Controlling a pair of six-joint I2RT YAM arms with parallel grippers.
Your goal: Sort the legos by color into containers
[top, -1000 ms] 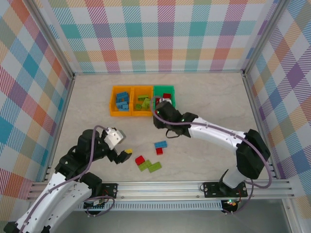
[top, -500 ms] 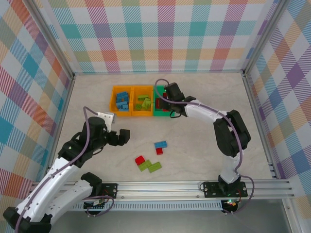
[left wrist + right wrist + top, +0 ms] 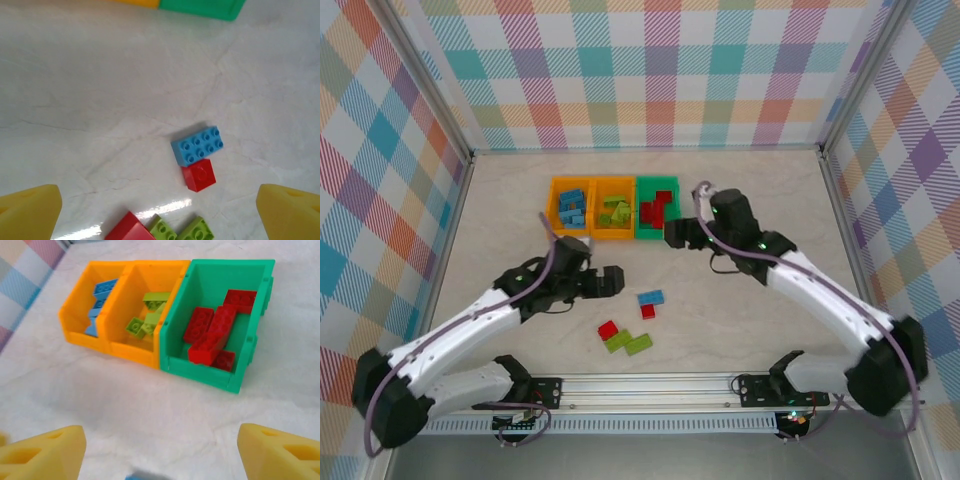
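Backed off the green bin (image 3: 658, 180), my right gripper (image 3: 160, 452) and left gripper (image 3: 160, 210) gape empty, five legos (image 3: 650, 298) unsorted lower centre

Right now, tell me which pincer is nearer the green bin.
Right. The right pincer hangs beside the near right corner of the green bin; the left pincer is farther off, by the loose legos.

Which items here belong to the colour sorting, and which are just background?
Job: left orange bin, middle orange bin, green bin, their sorted bricks; loose on the table: blue brick, small red brick, larger red brick, two lime bricks.
Background: plaid walls, front metal rail.
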